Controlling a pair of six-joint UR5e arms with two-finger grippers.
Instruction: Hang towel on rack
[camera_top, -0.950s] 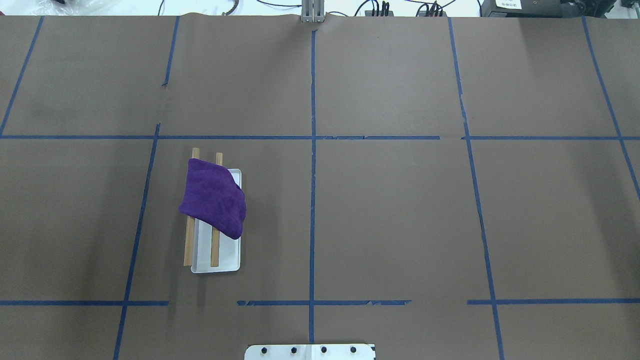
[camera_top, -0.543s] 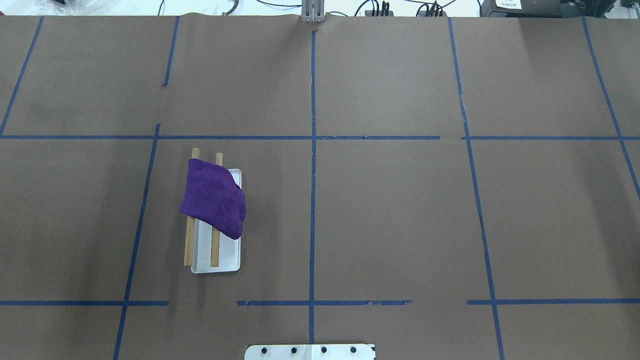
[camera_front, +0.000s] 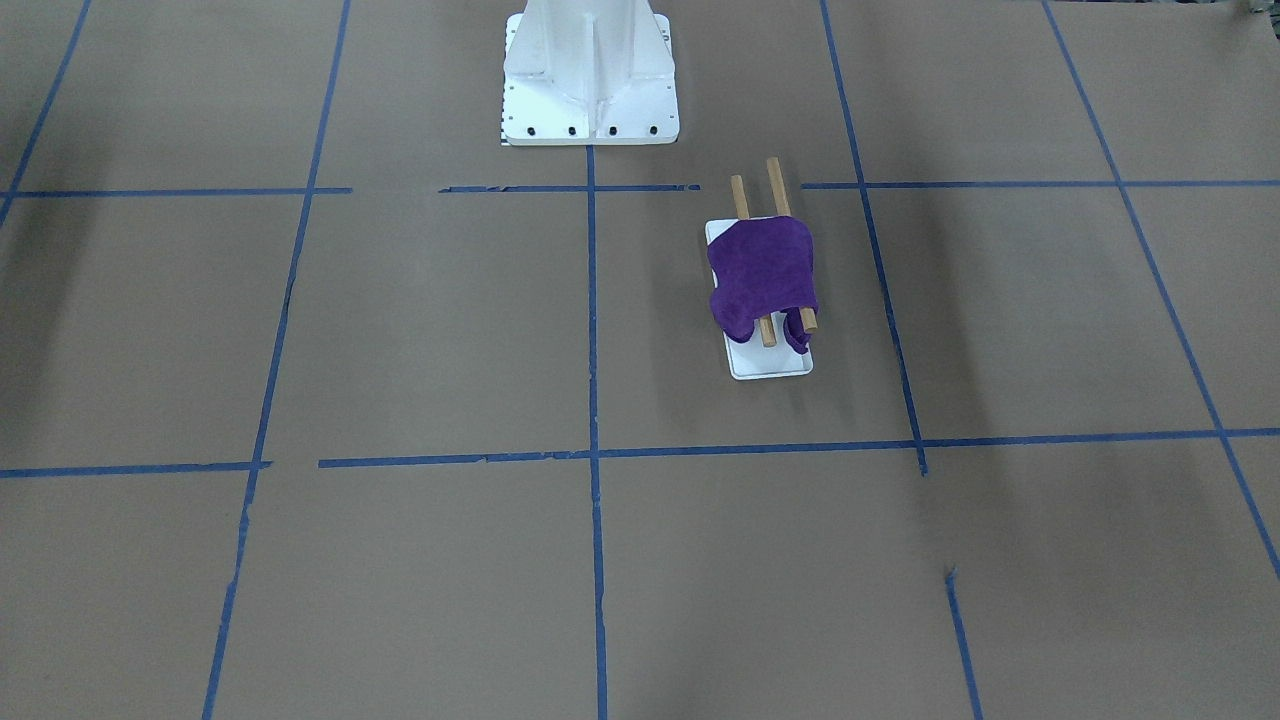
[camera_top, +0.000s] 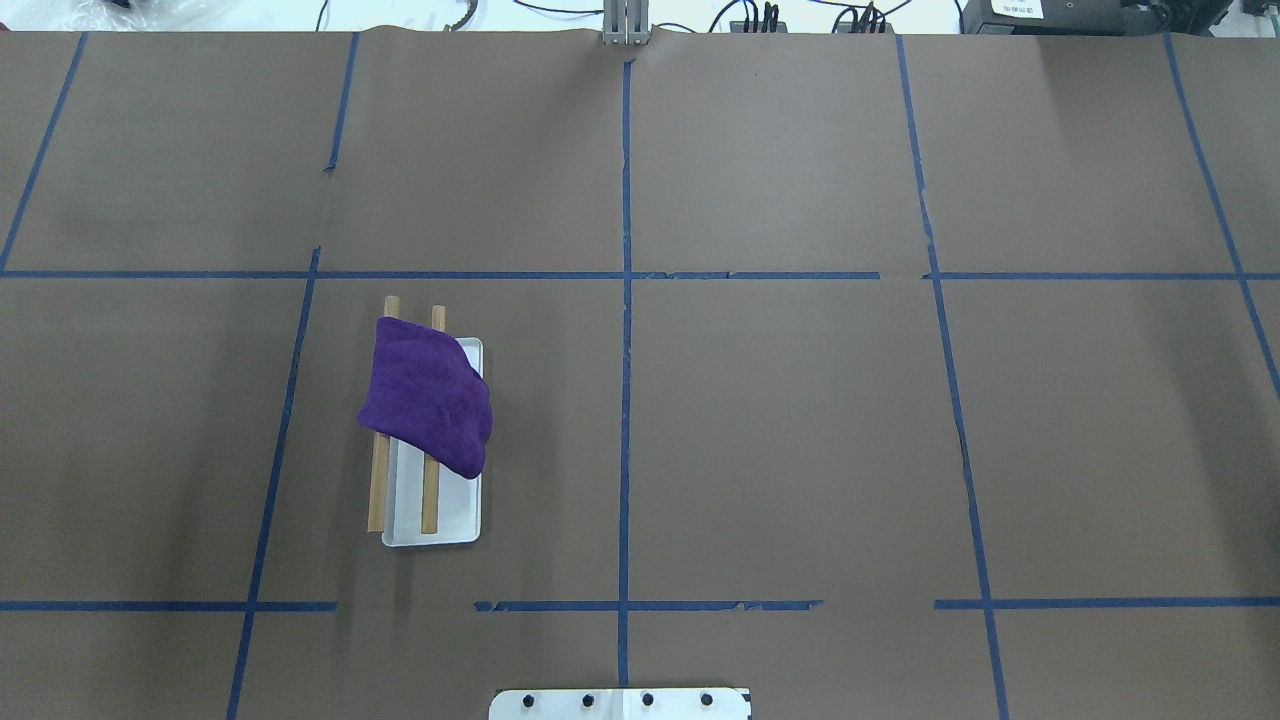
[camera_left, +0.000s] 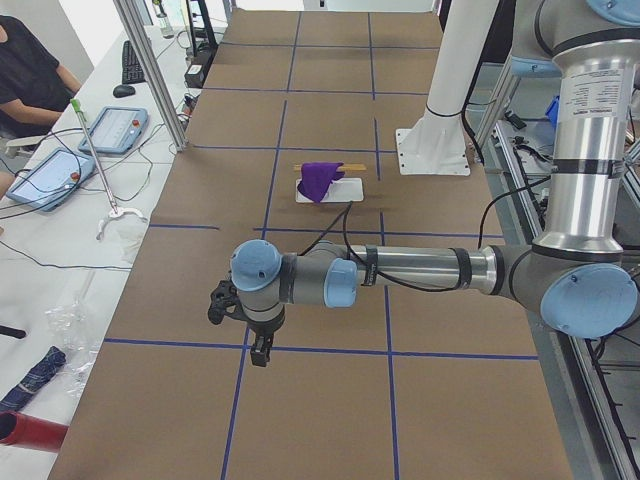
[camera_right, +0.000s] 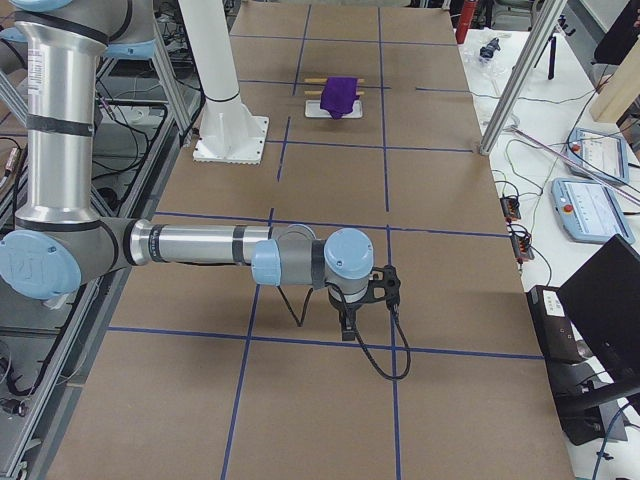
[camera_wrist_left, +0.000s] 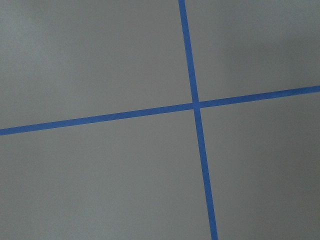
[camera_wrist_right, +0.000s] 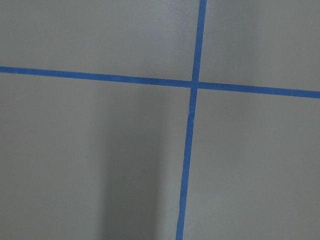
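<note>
The purple towel (camera_top: 428, 395) lies draped across both wooden rods (camera_top: 430, 500) of the rack (camera_top: 455, 512), on the robot's left side of the worktop (camera_top: 800, 420). The rack's white tray sits under it. From above the towel looks flat, but the front view shows one end drooping down past a rod toward the tray. Only the side views show the arms. Each is stretched out long and low, well apart from the rack, with its wrist pointing down. I cannot tell if the left fingers (camera_left: 259, 352) or the right fingers (camera_right: 347, 325) are open or closed.
</note>
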